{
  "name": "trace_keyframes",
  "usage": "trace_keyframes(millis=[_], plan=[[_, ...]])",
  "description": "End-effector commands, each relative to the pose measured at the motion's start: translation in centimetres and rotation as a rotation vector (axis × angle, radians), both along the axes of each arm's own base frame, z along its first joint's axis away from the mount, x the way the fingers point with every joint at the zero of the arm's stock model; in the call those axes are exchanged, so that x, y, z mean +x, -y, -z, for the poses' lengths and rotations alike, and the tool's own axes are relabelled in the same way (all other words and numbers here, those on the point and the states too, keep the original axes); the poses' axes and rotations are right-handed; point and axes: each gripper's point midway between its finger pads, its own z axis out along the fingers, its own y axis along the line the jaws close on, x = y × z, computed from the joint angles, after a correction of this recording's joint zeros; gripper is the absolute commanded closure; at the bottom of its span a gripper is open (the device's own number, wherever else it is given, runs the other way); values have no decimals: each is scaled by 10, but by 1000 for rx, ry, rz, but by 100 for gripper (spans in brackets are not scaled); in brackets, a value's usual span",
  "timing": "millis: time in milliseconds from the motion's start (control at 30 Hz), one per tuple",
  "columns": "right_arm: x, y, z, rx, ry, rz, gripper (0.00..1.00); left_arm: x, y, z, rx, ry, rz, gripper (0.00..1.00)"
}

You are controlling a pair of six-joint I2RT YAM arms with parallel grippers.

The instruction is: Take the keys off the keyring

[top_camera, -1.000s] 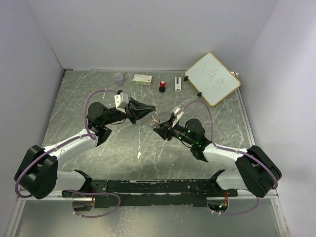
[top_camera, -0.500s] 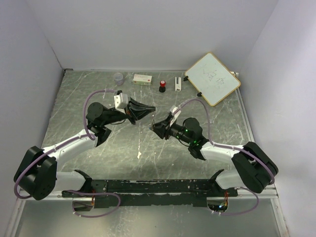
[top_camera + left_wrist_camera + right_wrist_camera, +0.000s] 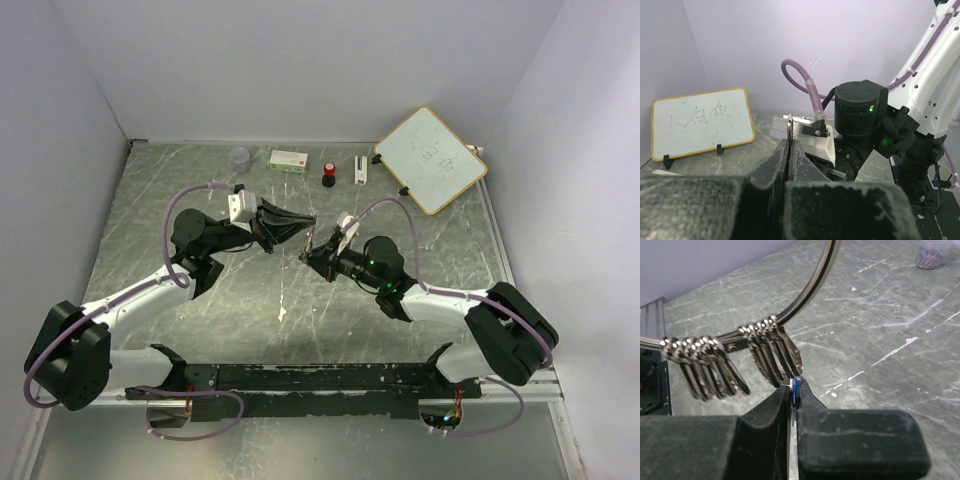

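two arms meet over the tabletop (image 3: 200, 190), the keyring (image 3: 815, 282) between them.
the left wrist view shows the left fingers (image 3: 776, 162) pinched shut on a bit of the ring. only the right wrist view shows the right fingers (image 3: 765, 412) closed on the blue key (image 3: 796, 384), under dangling silver clips (image 3: 767, 347).

White-and-black arms (image 3: 140, 298) (purple cables (image 3: 200, 187))

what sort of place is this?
Probably a robot lab cell: white walls box in a marbled grey tabletop, left arm and right arm mounted at its near edge, plus a whiteboard.
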Motion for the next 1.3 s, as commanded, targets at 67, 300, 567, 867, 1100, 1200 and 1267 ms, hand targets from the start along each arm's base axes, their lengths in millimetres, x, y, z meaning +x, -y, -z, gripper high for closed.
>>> trace_keyframes(millis=[67, 300, 567, 867, 1100, 1200, 1267], plan=[[3, -7, -10, 8, 26, 6, 100, -3, -5, -12, -32, 45, -37, 93], [7, 2, -7, -130, -26, 121, 100, 31, -13, 3, 6, -61, -221, 77], [11, 47, -27, -462, -57, 484, 100, 73, -38, 39, 61, -185, -489, 63], [14, 77, -53, -708, -67, 717, 100, 90, -51, 56, 81, -241, -611, 57], [8, 79, -41, -969, -184, 730, 100, 94, -57, 58, 72, -250, -651, 57], [-6, 61, -38, -998, -251, 630, 100, 96, -57, 61, 87, -263, -659, 57], [-13, 49, -51, -939, -249, 578, 100, 97, -58, 61, 92, -265, -666, 57]])
